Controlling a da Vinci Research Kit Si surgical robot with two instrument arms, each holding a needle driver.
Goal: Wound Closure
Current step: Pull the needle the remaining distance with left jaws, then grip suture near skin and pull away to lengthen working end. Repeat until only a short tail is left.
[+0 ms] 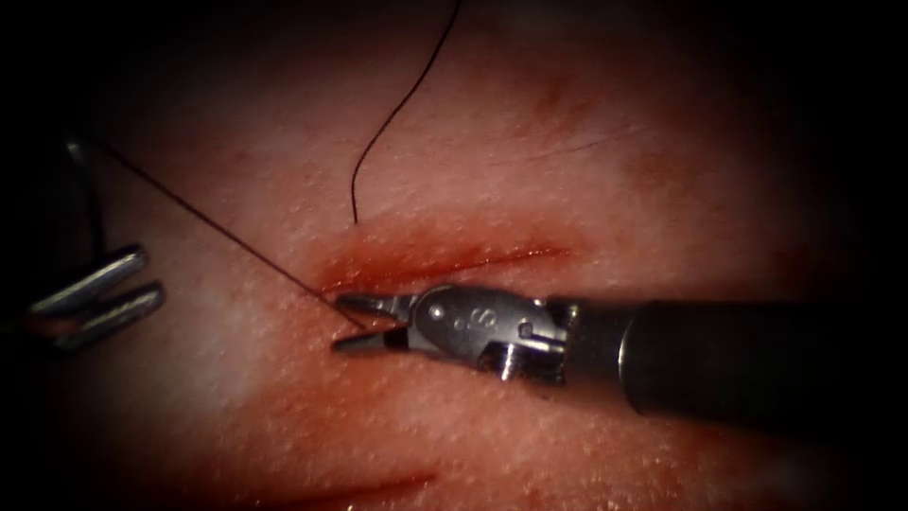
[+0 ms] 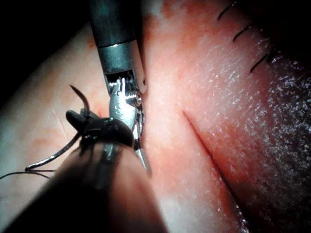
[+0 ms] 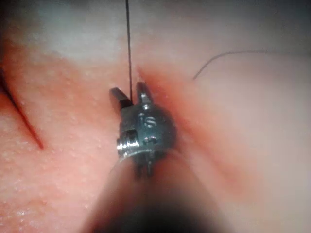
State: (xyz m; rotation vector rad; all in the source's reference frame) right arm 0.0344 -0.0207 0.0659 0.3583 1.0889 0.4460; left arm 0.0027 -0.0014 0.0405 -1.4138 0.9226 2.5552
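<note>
The cut (image 1: 454, 257) runs across the tissue (image 1: 586, 151), edged with red fluid. My right tool (image 1: 362, 323) lies along the cut's near edge, its tips at the cut's left end. Its jaws are open, and a taut thread (image 1: 218, 227) runs between them. It is the same in the right wrist view, where the thread (image 3: 129, 48) drops between the right tool's (image 3: 129, 93) parted jaws. My left tool (image 1: 98, 298) sits far to the left of the cut. It holds the curved needle (image 2: 59, 152) near mid-curve, off the tissue. A thread enters the tissue just above the cut.
A second cut (image 1: 364, 492) shows at the near edge of the tissue. In the left wrist view, several short dark stitches (image 2: 243, 32) cross another line, beside an unstitched cut (image 2: 204, 145). The right tool's shaft (image 1: 747, 364) covers the tissue at the right.
</note>
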